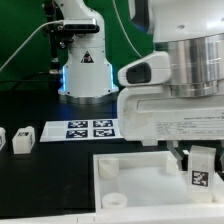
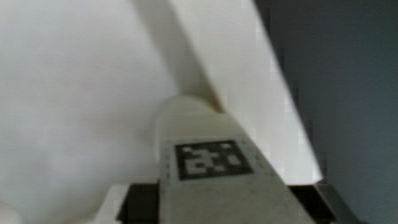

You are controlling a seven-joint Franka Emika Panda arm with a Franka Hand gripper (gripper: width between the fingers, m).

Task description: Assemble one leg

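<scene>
- Exterior view: the arm fills the exterior view's right side, and its claw (image 1: 203,160) hangs over the large white square piece (image 1: 135,180) on the black counter (image 1: 40,175).
- The leg (image 1: 202,168), a small white post with a black-and-white tag facing the camera, sits between the claw's dark fingers (image 1: 184,158), at the square piece's near corner toward the exterior view's right.
- The claw appears pinched on the leg, though the fingers are partly cut off by the frame edge.
- A round socket (image 1: 108,167) shows on the square piece's corner toward the exterior view's left.
- The marker board (image 1: 78,130) lies beyond the square piece; two more small white posts (image 1: 22,138) stand off to its left in the exterior view.
- Wrist view: the leg (image 2: 210,160) rises in the middle, tag visible, with a dark finger pad (image 2: 128,205) against its side.
- Behind the leg lies the square piece's white surface (image 2: 89,80), its raised rim running past the leg's tip, with dark counter (image 2: 347,80) beyond.
</scene>
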